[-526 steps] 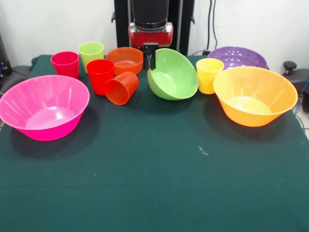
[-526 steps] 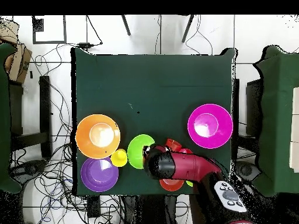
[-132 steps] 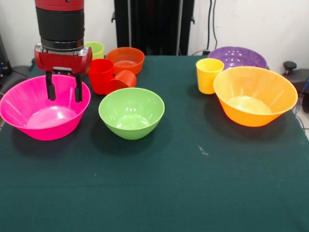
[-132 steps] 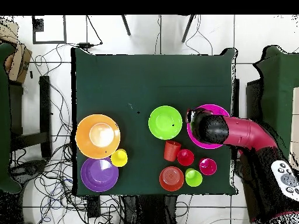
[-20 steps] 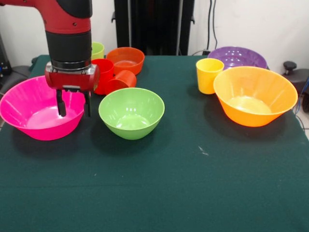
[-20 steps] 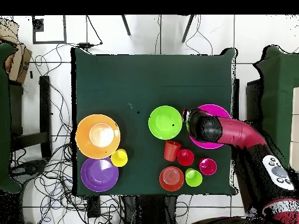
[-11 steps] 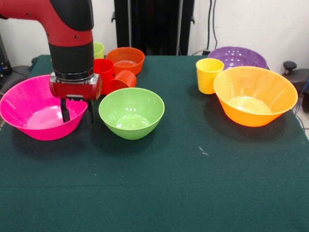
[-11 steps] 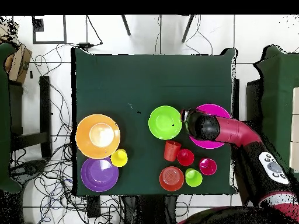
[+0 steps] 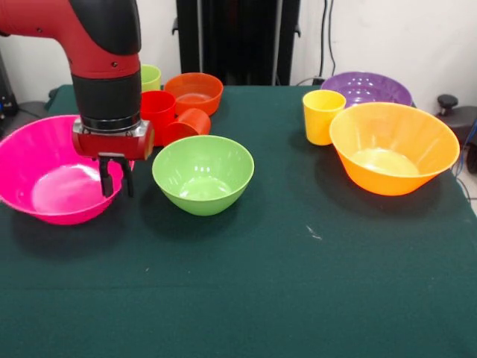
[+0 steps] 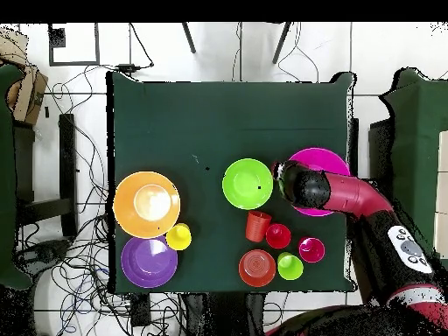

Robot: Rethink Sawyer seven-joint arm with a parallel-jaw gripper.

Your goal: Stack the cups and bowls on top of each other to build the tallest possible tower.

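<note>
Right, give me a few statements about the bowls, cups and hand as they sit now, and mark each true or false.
1. The hand grips the pink bowl at its rim. True.
2. The green bowl is nested inside the pink bowl. False: it stands apart on the table.
3. The yellow cup stands upright. True.
4. The orange cup stands upright. False: it lies on its side.
5. The purple bowl sits behind the orange-yellow bowl. True.
</note>
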